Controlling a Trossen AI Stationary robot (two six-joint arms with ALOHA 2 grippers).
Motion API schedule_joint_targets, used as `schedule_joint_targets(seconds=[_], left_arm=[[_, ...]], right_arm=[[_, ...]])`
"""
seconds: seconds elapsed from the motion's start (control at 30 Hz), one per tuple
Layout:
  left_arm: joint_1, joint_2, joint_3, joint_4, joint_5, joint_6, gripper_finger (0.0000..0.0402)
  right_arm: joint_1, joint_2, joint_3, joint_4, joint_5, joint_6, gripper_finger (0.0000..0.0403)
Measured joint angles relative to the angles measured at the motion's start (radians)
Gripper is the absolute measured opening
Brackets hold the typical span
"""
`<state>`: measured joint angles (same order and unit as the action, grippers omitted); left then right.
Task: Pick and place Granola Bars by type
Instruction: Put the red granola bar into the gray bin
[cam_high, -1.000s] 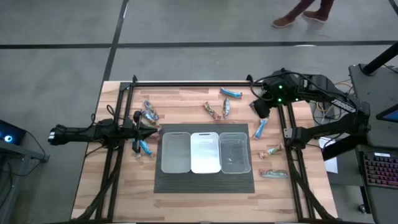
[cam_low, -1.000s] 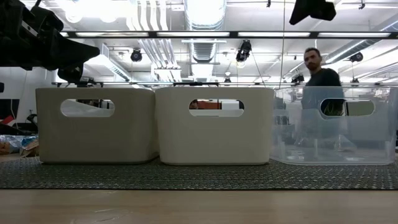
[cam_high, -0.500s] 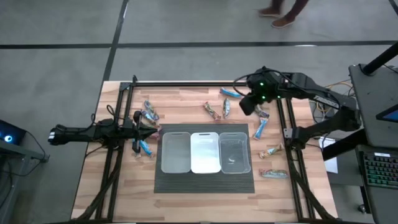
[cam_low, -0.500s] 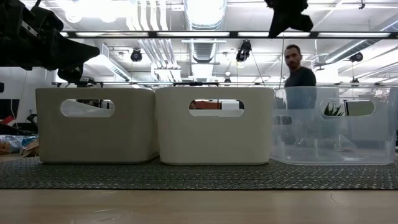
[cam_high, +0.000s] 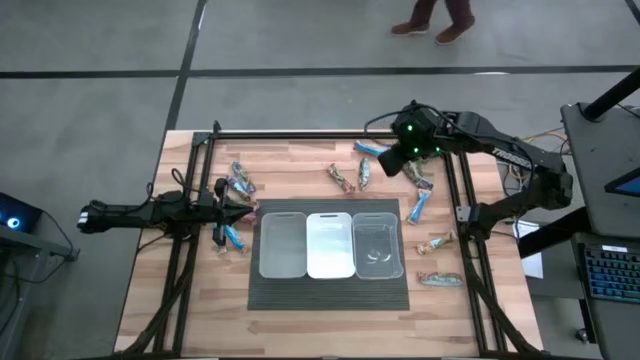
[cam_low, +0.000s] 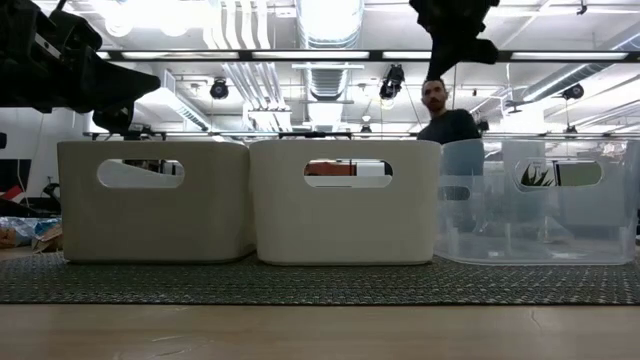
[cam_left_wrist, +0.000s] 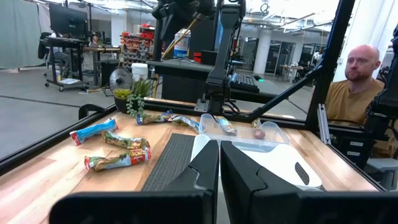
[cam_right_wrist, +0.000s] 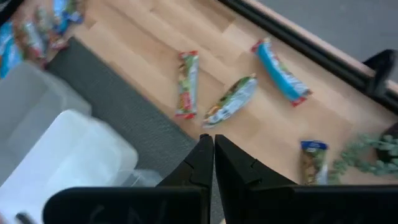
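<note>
Granola bars lie scattered on the wooden table. A blue bar (cam_high: 372, 149), a brown one (cam_high: 343, 177) and a silvery one (cam_high: 366, 173) lie flat near the far edge. More bars (cam_high: 419, 208) lie at the right, and a cluster (cam_high: 240, 182) lies at the left. My right gripper (cam_high: 392, 165) hangs shut above the far bars and slants down; its wrist view shows the silvery bar (cam_right_wrist: 231, 101) just beyond its fingertips (cam_right_wrist: 208, 144). My left gripper (cam_high: 238, 212) waits shut and level at the table's left, beside the bins, and holds nothing (cam_left_wrist: 219, 155).
Three bins (cam_high: 283, 245) (cam_high: 330, 245) (cam_high: 377, 245) stand side by side on a dark mat (cam_high: 330, 292) in the table's middle; the right one is clear. A small green plant (cam_right_wrist: 373, 152) stands near the far right. A person (cam_low: 445, 115) is in the room behind.
My right gripper has moved toward the table's left and a little down, from over the right-hand bars to above the bars near the far edge, staying shut. The person behind the table has walked leftward.
</note>
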<state>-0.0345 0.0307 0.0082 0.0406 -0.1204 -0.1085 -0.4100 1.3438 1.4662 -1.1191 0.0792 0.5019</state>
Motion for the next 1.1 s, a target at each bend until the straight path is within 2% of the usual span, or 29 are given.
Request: schedule_joint_targets(seconds=[0.57, 0.93, 1.1], left_arm=[[0.000, 0.000, 0.000, 0.000, 0.000, 0.000, 0.0000], [0.000, 0.000, 0.000, 0.000, 0.000, 0.000, 0.0000], [0.000, 0.000, 0.000, 0.000, 0.000, 0.000, 0.0000]], right_arm=[[-0.178, 0.071, 0.000, 0.060, -0.031, -0.243, 0.0009], [-0.235, 0.156, 0.000, 0.119, -0.039, -0.380, 0.0009], [-0.249, 0.190, 0.000, 0.167, -0.080, -0.438, 0.0009]])
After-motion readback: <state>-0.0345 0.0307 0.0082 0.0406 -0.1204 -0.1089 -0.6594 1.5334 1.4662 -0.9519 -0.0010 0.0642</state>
